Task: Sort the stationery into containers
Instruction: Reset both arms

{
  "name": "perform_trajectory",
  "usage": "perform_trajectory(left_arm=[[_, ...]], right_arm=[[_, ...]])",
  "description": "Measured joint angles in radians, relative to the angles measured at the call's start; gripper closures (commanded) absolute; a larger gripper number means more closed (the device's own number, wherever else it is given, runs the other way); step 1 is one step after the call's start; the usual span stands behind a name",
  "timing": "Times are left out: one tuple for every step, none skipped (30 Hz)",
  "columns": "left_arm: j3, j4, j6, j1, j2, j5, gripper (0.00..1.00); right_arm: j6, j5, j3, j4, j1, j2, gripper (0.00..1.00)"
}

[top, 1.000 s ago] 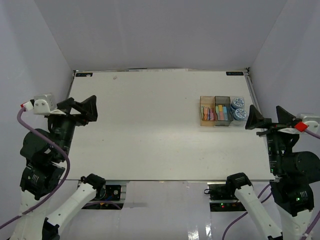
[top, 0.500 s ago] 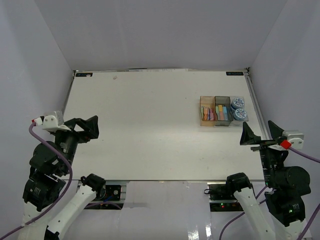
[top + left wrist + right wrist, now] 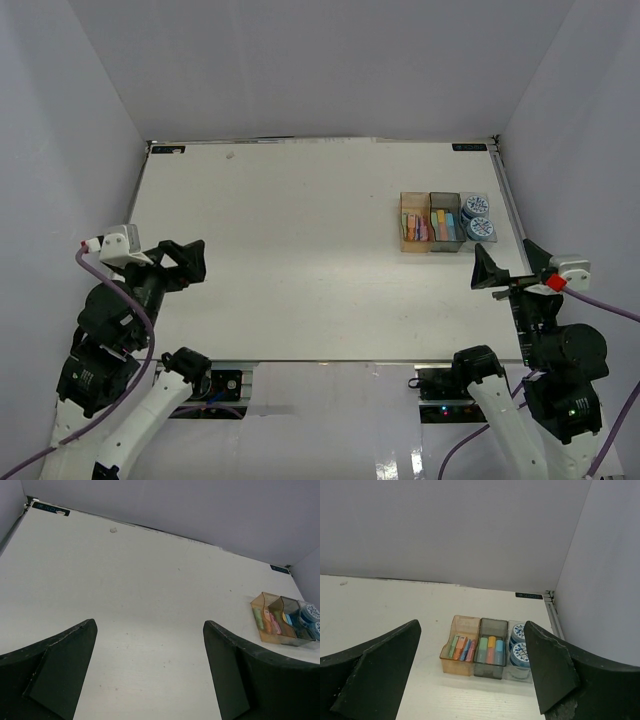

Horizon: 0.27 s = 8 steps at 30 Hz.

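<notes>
Plainly, the left end effector (image 3: 149,624) is spread wide, its two dark fingers (image 3: 55,672) framing the white bench (image 3: 125,580). The right end effector (image 3: 472,623) is spread as well and grips nothing; it looks straight at the containers from the near side.

The overhead view alone places both: the left one hangs over the bench's near-left edge and the right one over its near-right edge, each well apart from the bins, which sit in a row touching one another by the right edge.

The right wrist view alone makes the contents readable. The amber bin (image 3: 454,667) on the left holds sticks (image 3: 461,648) in green, orange, blue and pink, leaning together. The grey bin (image 3: 488,671) in the middle holds a green, an orange and a light blue stick (image 3: 499,650). The clear bin (image 3: 519,678) on the right holds the two patterned tubs (image 3: 521,651), one behind the other. A small dark label (image 3: 528,595) lies at the bench's far-right corner beyond them.

The left wrist view catches the same row obliquely at its right margin; there the sticks blur into streaks, perhaps green and pink in the amber bin. That view also shows a faint mark (image 3: 113,530) on the far part of the bench.
</notes>
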<state>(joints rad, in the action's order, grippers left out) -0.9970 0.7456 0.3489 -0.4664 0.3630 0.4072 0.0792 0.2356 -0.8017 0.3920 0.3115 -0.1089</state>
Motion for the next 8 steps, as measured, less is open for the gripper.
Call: perform_trajectory(left_arm=[[0.002,0.0,0.001,0.0,0.003,-0.002,0.02],[0.004,-0.002,0.004,0.0,0.006,-0.004,0.02],[0.007,-0.005,0.005,0.0,0.01,-0.006,0.02],[0.009,-0.008,0.007,0.0,0.013,-0.008,0.02],[0.011,-0.011,0.008,0.0,0.016,-0.011,0.02],[0.015,-0.014,0.01,0.0,0.019,-0.014,0.02],[0.019,-0.015,0.011,0.0,0.022,-0.017,0.02],[0.024,-0.015,0.012,0.0,0.024,-0.023,0.02]], right_arm=[[0.0,-0.003,0.0,-0.002,0.0,0.0,0.1],[0.0,-0.004,0.0,-0.005,0.0,0.0,0.1],[0.0,-0.005,0.0,-0.005,0.0,0.0,0.1],[0.001,-0.007,0.0,-0.006,0.0,0.0,0.1],[0.001,-0.01,0.0,-0.007,0.0,0.0,0.1],[0.001,-0.012,0.0,-0.007,0.0,0.0,0.1],[0.002,-0.014,0.0,-0.008,0.0,0.0,0.1],[0.003,-0.017,0.001,-0.011,0.0,0.0,0.1]])
